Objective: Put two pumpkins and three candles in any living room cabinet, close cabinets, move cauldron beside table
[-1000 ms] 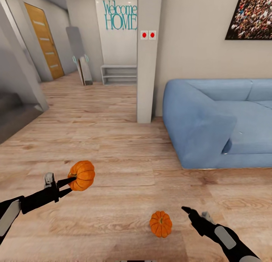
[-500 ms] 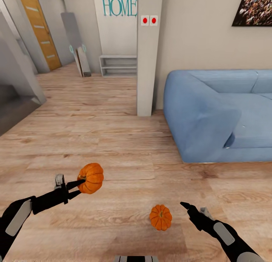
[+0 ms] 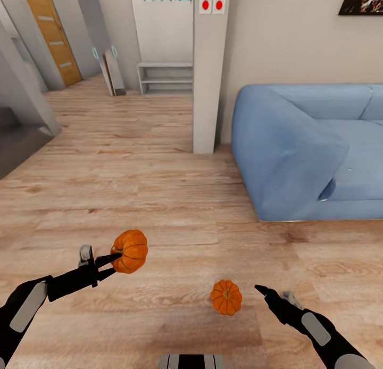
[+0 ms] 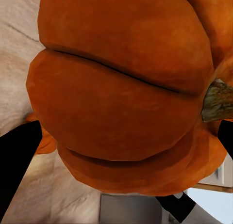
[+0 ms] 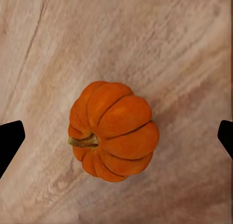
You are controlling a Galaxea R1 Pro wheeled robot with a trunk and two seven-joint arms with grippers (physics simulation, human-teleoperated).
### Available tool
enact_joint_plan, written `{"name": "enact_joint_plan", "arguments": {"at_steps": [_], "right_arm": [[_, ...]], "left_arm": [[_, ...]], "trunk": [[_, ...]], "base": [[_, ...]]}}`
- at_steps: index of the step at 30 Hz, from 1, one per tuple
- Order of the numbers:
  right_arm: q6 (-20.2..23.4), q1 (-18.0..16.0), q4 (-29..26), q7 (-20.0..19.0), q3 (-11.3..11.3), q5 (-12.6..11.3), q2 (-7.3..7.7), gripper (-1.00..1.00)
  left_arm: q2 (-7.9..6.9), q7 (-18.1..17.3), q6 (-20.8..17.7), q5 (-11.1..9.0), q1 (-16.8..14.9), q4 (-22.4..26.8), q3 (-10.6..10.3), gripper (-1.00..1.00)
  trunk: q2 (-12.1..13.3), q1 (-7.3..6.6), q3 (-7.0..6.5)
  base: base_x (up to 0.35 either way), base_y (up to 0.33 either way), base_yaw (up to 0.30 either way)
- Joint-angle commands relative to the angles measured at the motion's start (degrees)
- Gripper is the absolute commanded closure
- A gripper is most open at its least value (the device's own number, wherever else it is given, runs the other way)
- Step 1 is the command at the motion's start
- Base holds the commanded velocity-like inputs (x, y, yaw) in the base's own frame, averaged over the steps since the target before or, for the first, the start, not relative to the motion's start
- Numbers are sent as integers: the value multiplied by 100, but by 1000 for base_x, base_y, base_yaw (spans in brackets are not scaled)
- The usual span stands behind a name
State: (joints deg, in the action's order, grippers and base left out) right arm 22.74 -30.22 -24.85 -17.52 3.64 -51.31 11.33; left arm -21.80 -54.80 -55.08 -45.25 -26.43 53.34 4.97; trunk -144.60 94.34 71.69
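One pumpkin (image 3: 130, 251) is pinched between the two fingers of the left gripper (image 3: 113, 260) and is held up above the wooden floor (image 3: 159, 198). In the left wrist view the held pumpkin (image 4: 126, 93) is seen very close, with its little stem (image 4: 217, 100) off to one side and a dark fingertip at each side of it. A second pumpkin (image 3: 226, 297) is left lying on the floor, near the right gripper (image 3: 261, 292) but not touched by it. In the right wrist view this second pumpkin (image 5: 113, 131) is seen sitting on the boards between the two dark fingertips (image 5: 9, 139), which are spread wide apart, so the right claw is open and nothing is held in it. A blue sofa (image 3: 308, 150) is seen further off on the right, next to a grey pillar (image 3: 210, 71). No cabinet, candle or table can be seen here. Things could still go wrong. The held pumpkin is round and is gripped by thin tips, so it could be dropped if the arm is swung fast. The pumpkin on the floor could be bumped and rolled away if the open claw is brought down a bit off to one side. It could also be squeezed out sideways if the fingers are closed too near its edge.
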Motion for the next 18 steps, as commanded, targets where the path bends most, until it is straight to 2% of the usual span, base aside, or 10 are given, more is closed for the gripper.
{"name": "enact_joint_plan", "arguments": {"at_steps": [1,13,18], "right_arm": [[30,-2,-2,-11,32,-21,-5,-100],[-11,-17,-10,18,-2,-8,-37,-100],[43,-218,35,61,-448,176,-37,-100]], "left_arm": [[0,-13,-30,-11,-3,1,4,100],[0,-13,-30,-18,-3,1,3,100],[0,-13,-30,-18,-3,1,-3,100]], "trunk": [[-3,1,27],[-19,32,293],[-26,45,404]], "base": [[0,0,0],[0,0,0],[0,0,0]]}}
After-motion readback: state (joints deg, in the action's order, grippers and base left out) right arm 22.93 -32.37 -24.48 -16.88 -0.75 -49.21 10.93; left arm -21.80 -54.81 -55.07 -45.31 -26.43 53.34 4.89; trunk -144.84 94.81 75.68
